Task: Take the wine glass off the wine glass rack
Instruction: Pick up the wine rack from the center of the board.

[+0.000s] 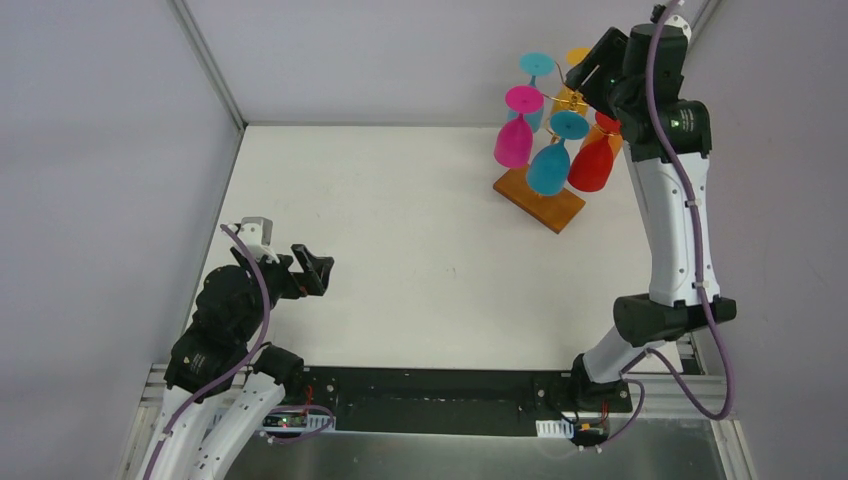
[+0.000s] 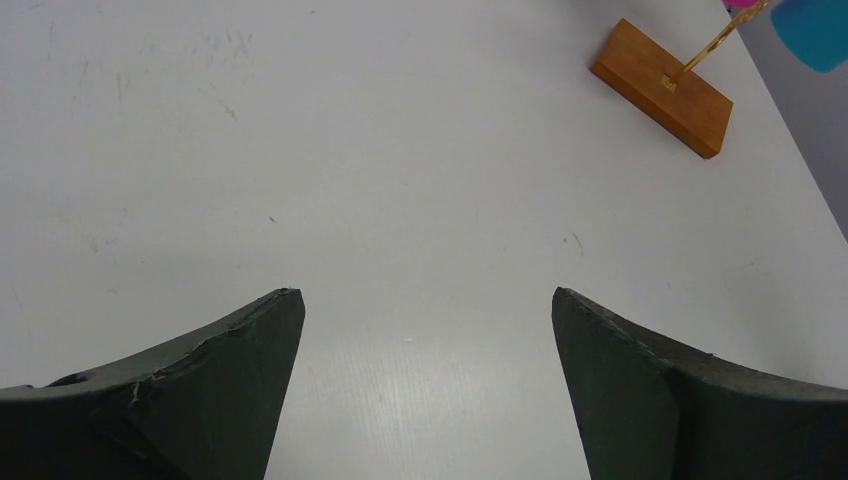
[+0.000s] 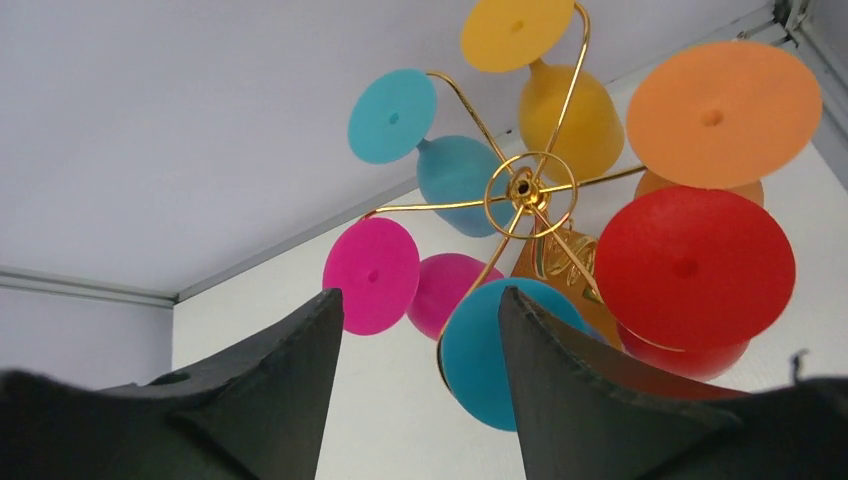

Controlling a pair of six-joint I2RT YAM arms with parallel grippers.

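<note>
The gold wire wine glass rack (image 1: 540, 198), on its flat brown wooden base, stands near the far right corner of the white desk (image 1: 400, 250), close to both walls. Open desk stretches to its left and front. Its stem rises upright, and the coloured wine glasses (image 1: 548, 165) hang bowl-down with their stems tilted. The right end effector (image 3: 418, 292) hovers over the rack's top, partly spread and pinching nothing. The left end effector (image 2: 425, 292) is spread wide near the desk's near left edge.

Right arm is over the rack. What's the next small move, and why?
Probably nudge the right gripper until the foot of the nearest blue wine glass centres between its open jaws; one finger now covers part of it, and nothing is gripped.
</note>
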